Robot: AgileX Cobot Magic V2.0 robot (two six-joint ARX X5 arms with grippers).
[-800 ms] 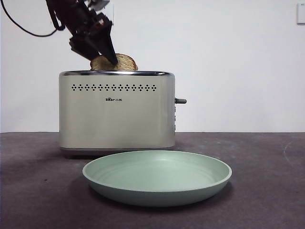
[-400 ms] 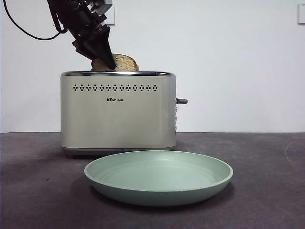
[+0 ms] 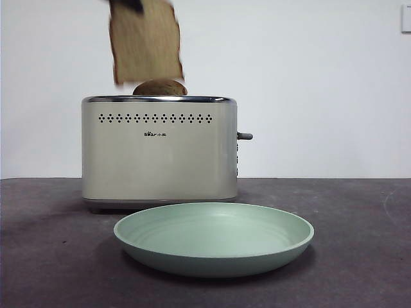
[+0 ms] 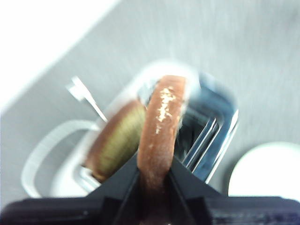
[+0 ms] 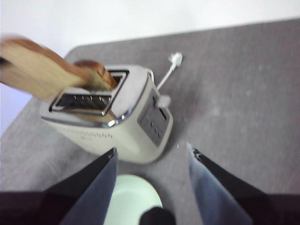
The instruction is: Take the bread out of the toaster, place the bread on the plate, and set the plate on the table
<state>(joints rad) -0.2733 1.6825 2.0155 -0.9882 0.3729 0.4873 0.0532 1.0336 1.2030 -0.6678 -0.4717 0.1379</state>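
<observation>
Held the bread (image 3: pixel 145 42) pinched between the jaws of the left gripper (image 4: pixel 154 176), clear above the toaster (image 3: pixel 158 149) (a second slice (image 3: pixel 160 88) left in its slot). Kept the right gripper (image 5: pixel 151 154) half open, with the plate (image 3: pixel 214 239) on the tabletop (image 3: pixel 359 244) below it.

bread (image 3: pixel 145 42): tan slice, hanging above toaster (image 3: pixel 158 149) | plate (image 3: pixel 214 239): mint-green, empty, on table (image 3: pixel 359 244) before toaster

The bread (image 3: pixel 145 42) has been lifted clear of the toaster (image 3: pixel 159 149); it is now held above it by the left gripper (image 4: pixel 153 176). The second slice (image 3: pixel 160 88) has been left exposed in its slot.
</observation>
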